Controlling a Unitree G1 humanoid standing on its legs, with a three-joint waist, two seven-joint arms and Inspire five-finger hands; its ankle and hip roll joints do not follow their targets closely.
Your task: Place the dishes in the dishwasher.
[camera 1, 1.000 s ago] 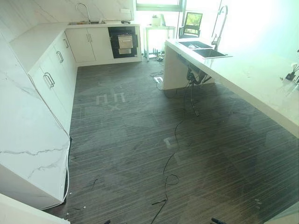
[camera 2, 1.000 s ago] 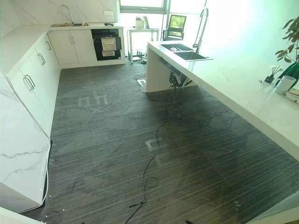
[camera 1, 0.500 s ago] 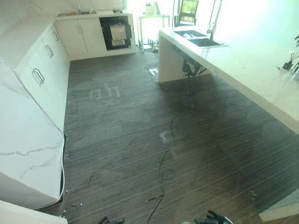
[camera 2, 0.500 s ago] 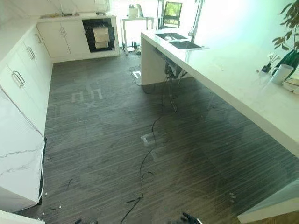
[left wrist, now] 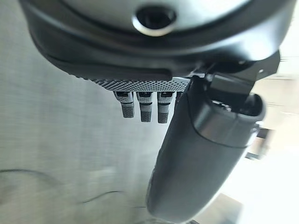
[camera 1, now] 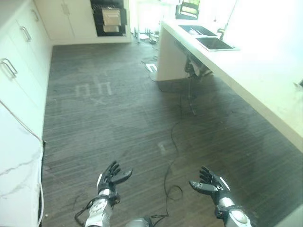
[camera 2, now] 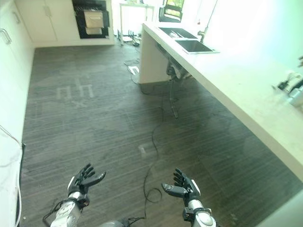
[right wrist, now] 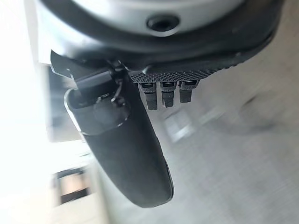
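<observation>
room: dark striped kitchen floor (camera 1: 118, 123), long white island counter (camera 1: 255, 80).
left hand (camera 1: 111, 177): fingers spread, empty.
right hand (camera 1: 210, 184): fingers spread, empty.
step: locate dishes before any reach.

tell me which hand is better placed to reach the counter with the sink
Right, probably. The right hand hangs open on the side of the long counter with the sink; the left hand, also open, is nearer the cabinets. Neither holds anything.

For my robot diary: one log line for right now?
left hand: open, empty | right hand: open, empty | both above floor | dishwasher: far
</observation>
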